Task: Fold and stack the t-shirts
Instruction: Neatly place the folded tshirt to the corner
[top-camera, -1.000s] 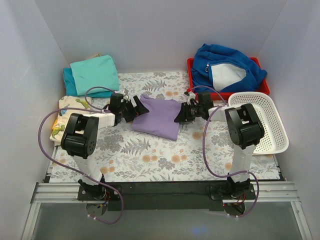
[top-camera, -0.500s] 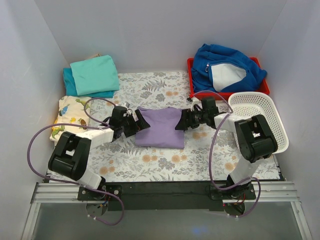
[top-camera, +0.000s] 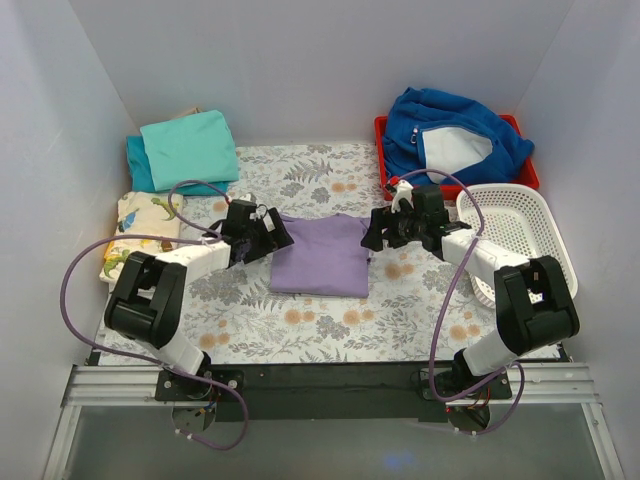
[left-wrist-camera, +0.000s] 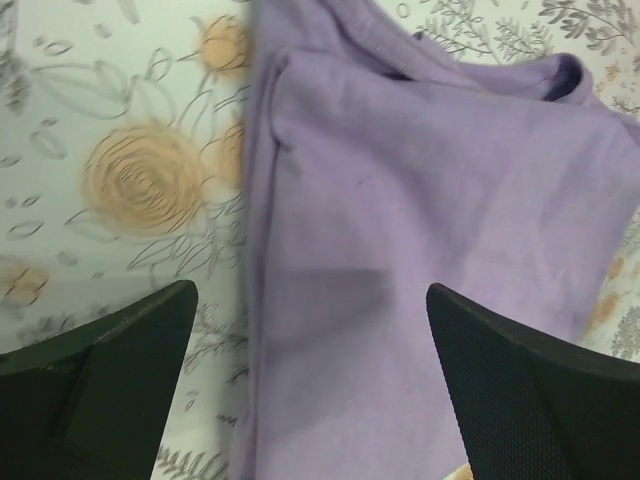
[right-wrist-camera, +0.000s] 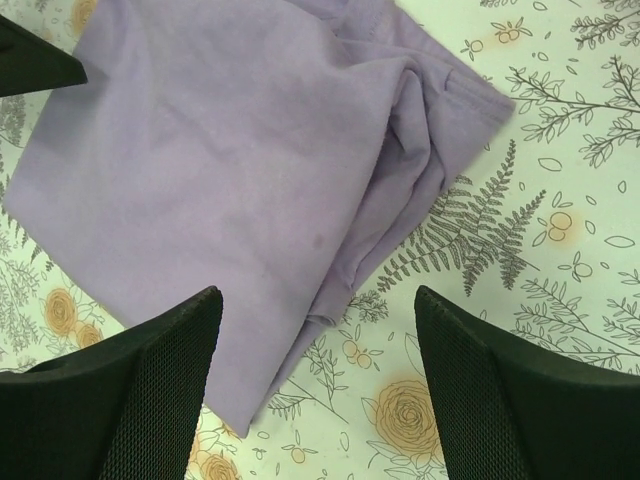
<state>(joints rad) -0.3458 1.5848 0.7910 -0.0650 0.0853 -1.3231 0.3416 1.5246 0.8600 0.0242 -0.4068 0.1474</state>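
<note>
A lavender t-shirt (top-camera: 322, 255) lies folded into a flat rectangle in the middle of the floral mat. My left gripper (top-camera: 272, 238) hangs open over the shirt's left edge, with nothing between its fingers. In the left wrist view the lavender t-shirt (left-wrist-camera: 430, 200) fills the space under the left gripper (left-wrist-camera: 310, 300). My right gripper (top-camera: 375, 232) stands open at the shirt's right edge. The right wrist view shows the right gripper (right-wrist-camera: 317, 300) above the shirt's folded edge (right-wrist-camera: 220, 150), not touching it. A turquoise t-shirt (top-camera: 188, 148) lies folded on a darker teal one (top-camera: 137, 163) at the back left.
A red tray (top-camera: 381, 150) at the back right holds a bulky blue fleece jacket (top-camera: 450, 135). A white basket (top-camera: 540, 230) stands at the right, behind the right arm. A folded printed cloth (top-camera: 140, 225) lies at the left edge. Walls close in three sides.
The right gripper has opened and let go of the lavender t-shirt. The shirt has moved nearer and settled flat and square. Both grippers have drawn back to its side edges.
</note>
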